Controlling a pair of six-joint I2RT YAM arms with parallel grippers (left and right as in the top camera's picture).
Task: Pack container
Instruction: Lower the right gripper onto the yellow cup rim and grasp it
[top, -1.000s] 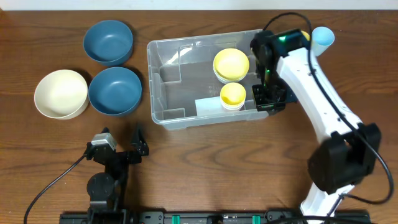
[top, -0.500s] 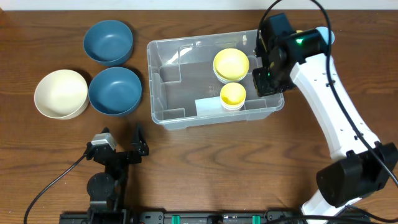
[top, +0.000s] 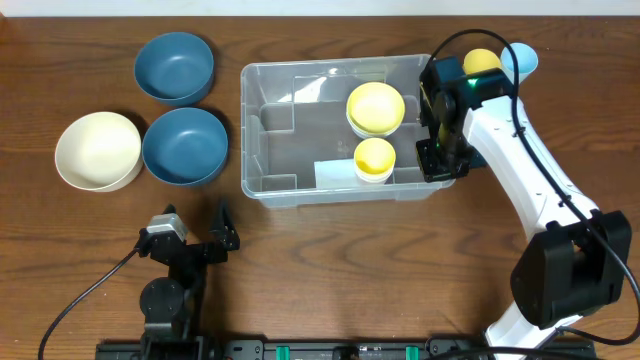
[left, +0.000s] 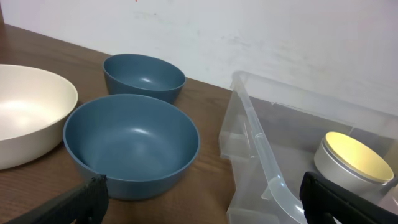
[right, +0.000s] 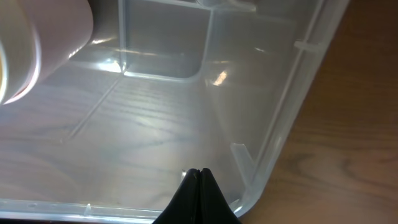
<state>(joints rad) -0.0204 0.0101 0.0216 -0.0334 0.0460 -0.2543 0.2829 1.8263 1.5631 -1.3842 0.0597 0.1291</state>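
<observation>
Overhead: the right gripper (top: 440, 165), jaws together and holding nothing, is sitting at the right end of the container (top: 290, 150), which is lying mid-table with its long axis left-to-right. The left gripper (top: 195, 222) is gaping, empty.

Left wrist: its fingers (left: 81, 199) are standing wide apart.

Right wrist: the closed fingers (right: 199, 193) are pointing inside the container's wall; I cannot tell whether they touch it.

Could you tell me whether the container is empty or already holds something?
Partly filled: in the container sit a larger yellow-topped tub and a smaller yellow-topped tub.

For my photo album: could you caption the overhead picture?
Right arm's shut tool over the edge of the large clear plastic rectangular bin holding two yellow-topped round tubs.
</observation>
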